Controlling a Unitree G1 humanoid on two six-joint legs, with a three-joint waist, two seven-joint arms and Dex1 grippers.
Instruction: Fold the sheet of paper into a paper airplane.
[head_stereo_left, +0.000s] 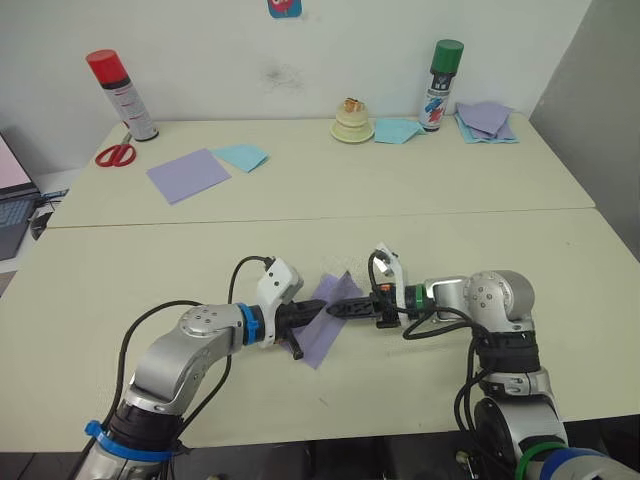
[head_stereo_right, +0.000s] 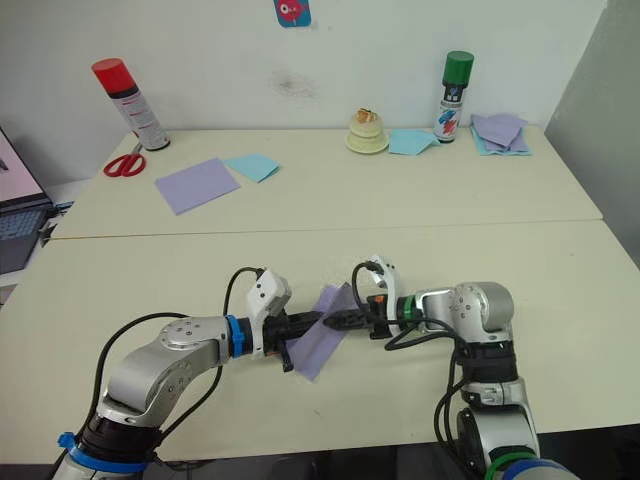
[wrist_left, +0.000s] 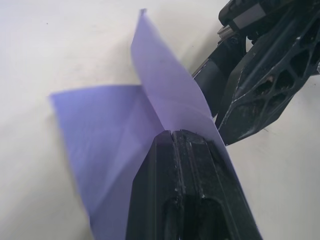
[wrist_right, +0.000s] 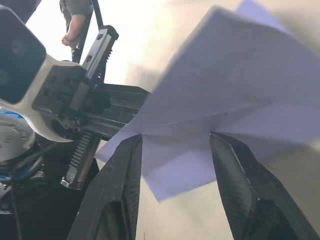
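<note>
Left end effector (head_stereo_left: 303, 319) is clamped on the creased sheet of paper (head_stereo_left: 327, 320), mid-fold. Right end effector (wrist_right: 172, 145) stands open directly opposite, straddling the fold. Next it likely needs to pinch the crease.

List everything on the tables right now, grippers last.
Creased sheet: 1, lavender, near table, between the grippers, partly folded up.
Flat sheet: 1, lavender, far table, left.
Blue sheets: 2, light blue, one beside the flat sheet, one by the green-capped can.
Paper pile: 1, lavender on blue, far right corner.
Spray cans: 2, red cap far left, green cap far right.
Scissors: 1, red, by the red-capped can.
Cream stack: 1, far table centre; what it is, unclear.
Laptop: 1, left edge.
Left gripper: shut on the creased sheet.
Right gripper: open, fingers either side of the sheet.
</note>
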